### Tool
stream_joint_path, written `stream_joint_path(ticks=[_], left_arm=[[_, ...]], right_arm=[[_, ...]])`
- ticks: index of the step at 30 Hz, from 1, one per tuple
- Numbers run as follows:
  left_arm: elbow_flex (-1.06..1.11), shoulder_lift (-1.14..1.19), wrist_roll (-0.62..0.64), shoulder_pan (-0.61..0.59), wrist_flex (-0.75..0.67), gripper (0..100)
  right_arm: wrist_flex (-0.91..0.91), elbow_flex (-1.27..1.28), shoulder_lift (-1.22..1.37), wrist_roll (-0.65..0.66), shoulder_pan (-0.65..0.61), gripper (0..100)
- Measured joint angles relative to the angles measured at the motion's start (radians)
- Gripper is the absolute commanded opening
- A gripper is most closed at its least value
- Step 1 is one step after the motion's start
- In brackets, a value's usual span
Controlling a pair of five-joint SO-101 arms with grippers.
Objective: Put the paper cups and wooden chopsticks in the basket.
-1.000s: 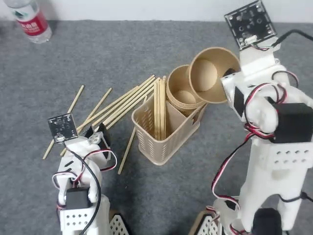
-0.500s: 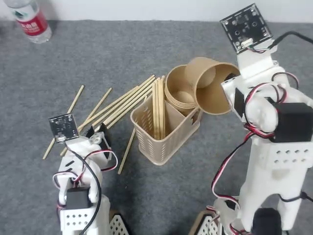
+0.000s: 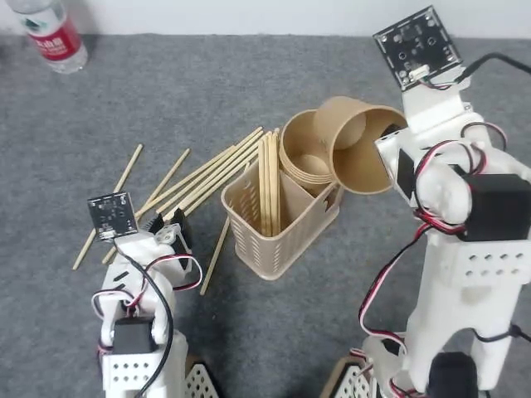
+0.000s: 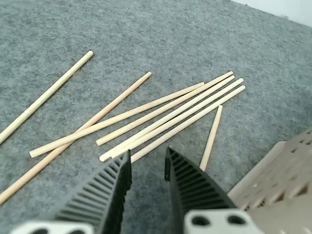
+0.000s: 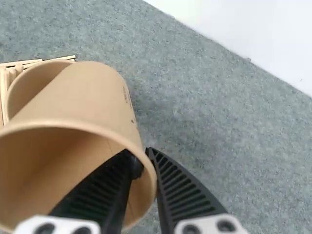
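We see our right gripper (image 5: pixel 141 156) pinching the wall of a paper cup (image 5: pixel 73 102) at its rim, one finger inside and one outside. The cup lies tilted, mouth toward the camera. Beyond it, pale ends that look like wooden chopsticks (image 5: pixel 46 61) peek out. Underneath, grey felt (image 5: pixel 219 126) runs to a white wall (image 5: pixel 243 34).
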Motion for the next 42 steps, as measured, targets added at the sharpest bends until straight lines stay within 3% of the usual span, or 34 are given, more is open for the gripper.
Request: stream_joint_path(ticks=[20,22,27,29,36,42], left_arm=[[0.000,0.000,0.000,0.000,0.000,11],[0.000,0.000,0.000,0.000,0.000,11],[0.000,0.000,0.000,0.000,0.000,11],[0.000,0.000,0.000,0.000,0.000,11],[0.000,0.000,0.000,0.000,0.000,11],[0.000,0.000,0.000,0.000,0.000,11]], right_arm=[[0.049,0.000,0.060,0.002,-0.120,1.1],[0.049,0.000,0.080,0.002,-0.120,5.0],[0.034,0.000,0.138,0.002,-0.123,28.9],[0.021,0.000,0.140,0.002,-0.121,33.5],[-0.046,0.000,0.138,0.002,-0.150,28.3],[-0.245,0.000,0.138,0.002,-0.213,21.5]])
